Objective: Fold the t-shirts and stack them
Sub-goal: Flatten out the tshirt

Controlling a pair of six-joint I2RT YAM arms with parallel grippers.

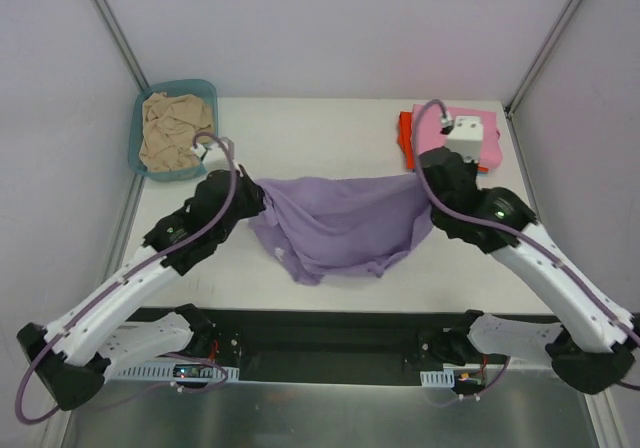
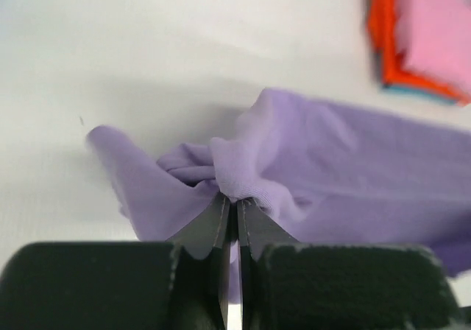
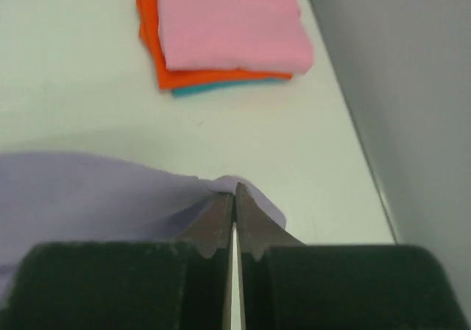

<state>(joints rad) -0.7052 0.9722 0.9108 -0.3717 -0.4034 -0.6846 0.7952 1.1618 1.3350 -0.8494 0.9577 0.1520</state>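
Left tool (image 2: pixel 229 201), right tool (image 3: pixel 235 194) clamped shut on lavender shirt (image 1: pixel 340 223) edges | stack (image 3: pixel 228 20) at far-right table (image 1: pixel 320 128) edge

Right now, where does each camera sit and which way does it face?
Top external: above and behind the arms, looking down on the table; both arms show, the lavender t-shirt held between them.
Left wrist: on the left arm, facing across the table; the left gripper shows, shut on the t-shirt.
Right wrist: on the right arm, facing the far edge; the right gripper shows, shut on the t-shirt.
Shared: both wrist views show the t-shirt and the folded stack.
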